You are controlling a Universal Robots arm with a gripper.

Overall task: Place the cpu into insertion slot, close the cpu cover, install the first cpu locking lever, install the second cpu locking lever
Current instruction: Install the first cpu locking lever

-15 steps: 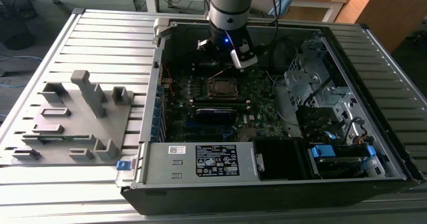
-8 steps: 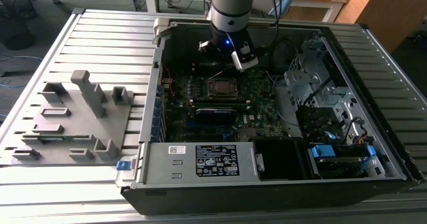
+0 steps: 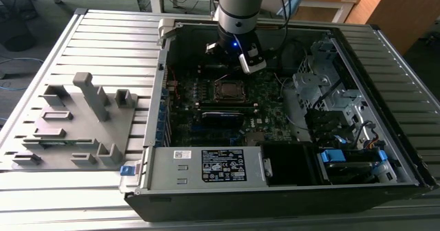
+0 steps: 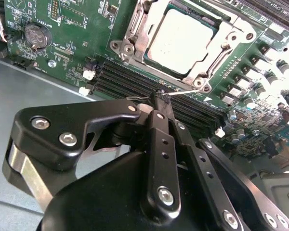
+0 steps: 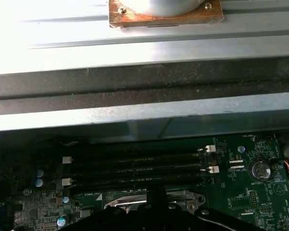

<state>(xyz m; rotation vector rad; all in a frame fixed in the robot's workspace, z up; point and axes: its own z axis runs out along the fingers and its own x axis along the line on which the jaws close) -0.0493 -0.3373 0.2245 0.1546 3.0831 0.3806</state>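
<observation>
The cpu (image 4: 183,41), a dull grey square, lies seated in the insertion slot (image 3: 228,89) on the green motherboard. The silver cpu cover (image 4: 135,33) lies flat over its edges, framing it. A thin wire locking lever (image 4: 185,91) slants up from the socket's corner over the memory slots. My gripper (image 4: 160,96) is shut, its black fingers pressed together with the tips right at this wire; whether they press or pinch it I cannot tell. In the exterior view the gripper (image 3: 244,68) hangs just beyond the socket's far edge. The socket's metal edge (image 5: 149,199) peeks out in the first wrist view.
Black memory slots (image 4: 130,82) lie directly beside the socket. A coin battery (image 4: 37,34) sits on the board. The case wall (image 5: 144,67) is close behind the arm. A power supply (image 3: 206,166), a drive cage (image 3: 330,92) and a grey fixture tray (image 3: 75,122) surround the work area.
</observation>
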